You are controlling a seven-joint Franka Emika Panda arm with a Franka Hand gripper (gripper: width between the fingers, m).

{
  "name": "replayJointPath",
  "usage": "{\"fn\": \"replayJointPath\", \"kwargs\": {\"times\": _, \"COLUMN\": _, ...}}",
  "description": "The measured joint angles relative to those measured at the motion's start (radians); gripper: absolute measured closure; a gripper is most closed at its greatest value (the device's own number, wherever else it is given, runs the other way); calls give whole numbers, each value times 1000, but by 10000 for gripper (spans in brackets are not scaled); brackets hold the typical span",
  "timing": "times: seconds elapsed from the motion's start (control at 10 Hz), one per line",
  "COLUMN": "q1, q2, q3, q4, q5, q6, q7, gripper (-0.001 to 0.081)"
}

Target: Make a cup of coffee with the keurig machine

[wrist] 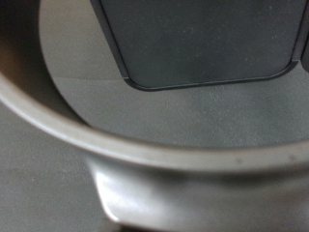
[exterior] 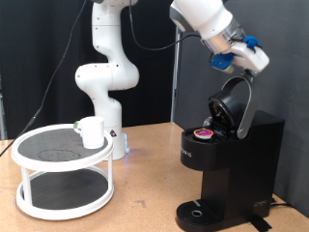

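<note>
The black keurig machine (exterior: 237, 155) stands at the exterior view's right with its domed lid (exterior: 230, 101) raised. A small pod with a purple top (exterior: 205, 132) sits in the open chamber. My gripper (exterior: 253, 62) hangs just above the top of the silver handle arch (exterior: 249, 104). The wrist view shows no fingers, only a close, blurred silver arch (wrist: 116, 145) and a black surface (wrist: 203, 39) of the machine. The white cup (exterior: 93, 131) stands on the top tier of a round white rack, far from the gripper. The machine's round drip base (exterior: 198, 215) holds nothing.
The two-tier white rack (exterior: 39, 155) with dark mesh shelves stands on the wooden table at the exterior view's left. The arm's white base (exterior: 104, 77) rises behind it. A black curtain closes the back.
</note>
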Motion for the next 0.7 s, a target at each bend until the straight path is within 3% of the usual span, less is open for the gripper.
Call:
{"fn": "replayJointPath", "kwargs": {"times": 0.4, "q1": -12, "q2": -8, "q3": -4, "q4": -4, "q5": 0, "q6": -8, "q7": -7, "gripper": 803}}
{"fn": "replayJointPath", "kwargs": {"times": 0.7, "q1": -43, "q2": -38, "q3": -37, "q4": -23, "q5": -40, "q6": -80, "q7": -32, "gripper": 806}}
